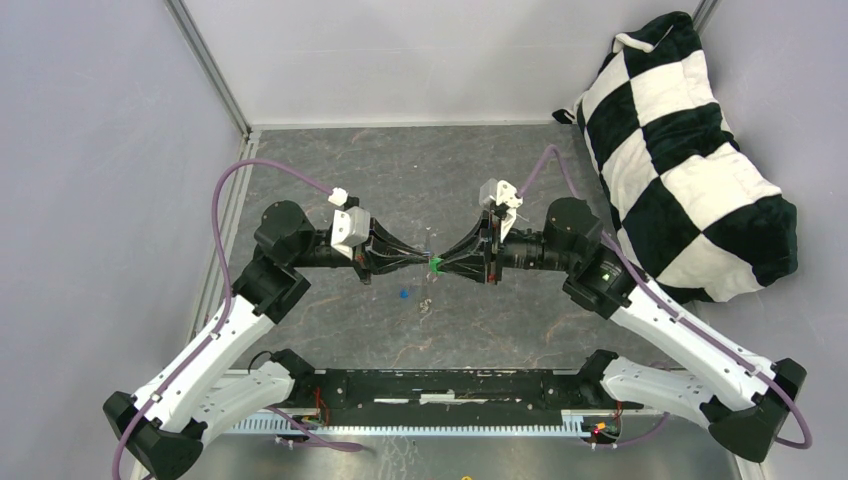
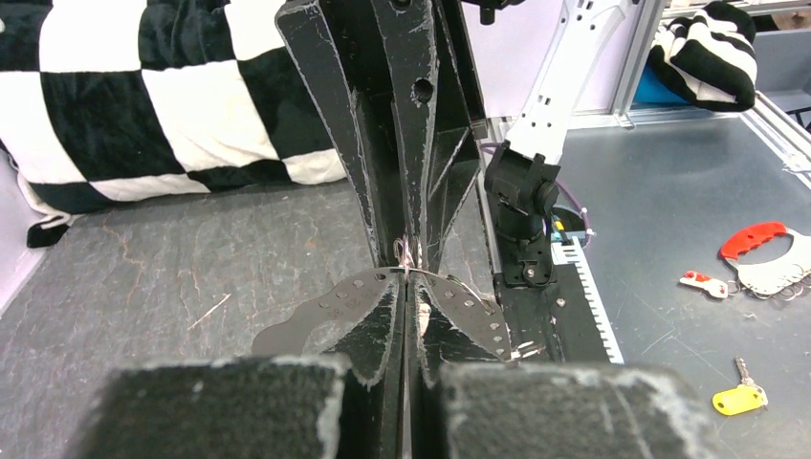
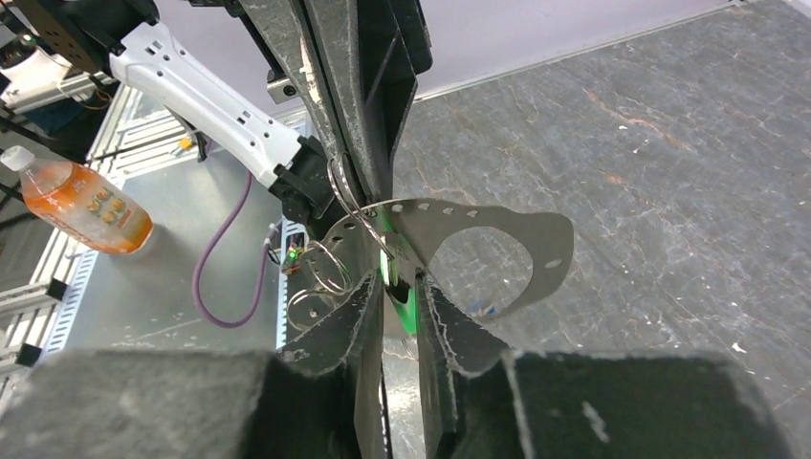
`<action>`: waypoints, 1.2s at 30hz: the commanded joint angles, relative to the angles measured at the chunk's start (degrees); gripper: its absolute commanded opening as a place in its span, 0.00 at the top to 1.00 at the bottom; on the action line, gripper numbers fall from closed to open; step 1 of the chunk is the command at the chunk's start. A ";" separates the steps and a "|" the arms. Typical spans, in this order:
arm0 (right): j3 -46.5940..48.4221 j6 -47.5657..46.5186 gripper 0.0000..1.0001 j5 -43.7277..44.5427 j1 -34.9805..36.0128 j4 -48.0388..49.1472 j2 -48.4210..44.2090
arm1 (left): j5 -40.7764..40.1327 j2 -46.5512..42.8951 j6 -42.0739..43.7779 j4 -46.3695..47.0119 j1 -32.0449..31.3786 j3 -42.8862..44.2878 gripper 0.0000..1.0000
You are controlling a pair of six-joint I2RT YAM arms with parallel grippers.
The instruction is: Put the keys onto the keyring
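green key (image 1: 435, 265) apparently in right gripper (image 3: 402, 287)

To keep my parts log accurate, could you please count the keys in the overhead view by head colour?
green-headed key: 1
blue-headed key: 1
Total: 2

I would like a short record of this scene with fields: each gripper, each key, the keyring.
left gripper: fingers shut on a wire loop of the keyring
right gripper: fingers slightly open at the green key
keyring: held off the table, between the grippers
blue key: loose on the table, near the grippers
pillow: checkered, far right
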 commanded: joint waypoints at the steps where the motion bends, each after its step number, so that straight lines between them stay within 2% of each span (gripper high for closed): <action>1: 6.40 -6.43 0.71 1.20 -0.14 -7.62 -0.31 | 1.75 -0.78 -3.30 4.93 -0.28 0.11 0.98; 5: 11.43 -11.48 0.55 3.27 -0.12 -14.22 -0.57 | 1.81 -0.97 -2.81 4.49 -0.26 0.06 0.98; 10: 15.81 -14.01 0.50 1.43 -0.10 -15.48 -0.51 | 2.01 -1.09 -2.88 3.88 -0.26 0.06 0.98; 17: 13.53 -15.41 0.50 -1.78 -0.10 -7.56 0.61 | 2.06 -0.90 -4.24 4.48 -0.26 0.37 0.98; 23: 11.72 -10.78 0.55 -6.16 -0.14 -0.09 2.45 | 2.04 -1.01 -4.33 4.58 -0.26 0.18 0.98; 36: 8.19 -8.65 0.65 -7.68 -0.15 2.13 3.28 | 1.88 -0.84 -4.52 4.58 -0.26 0.60 0.98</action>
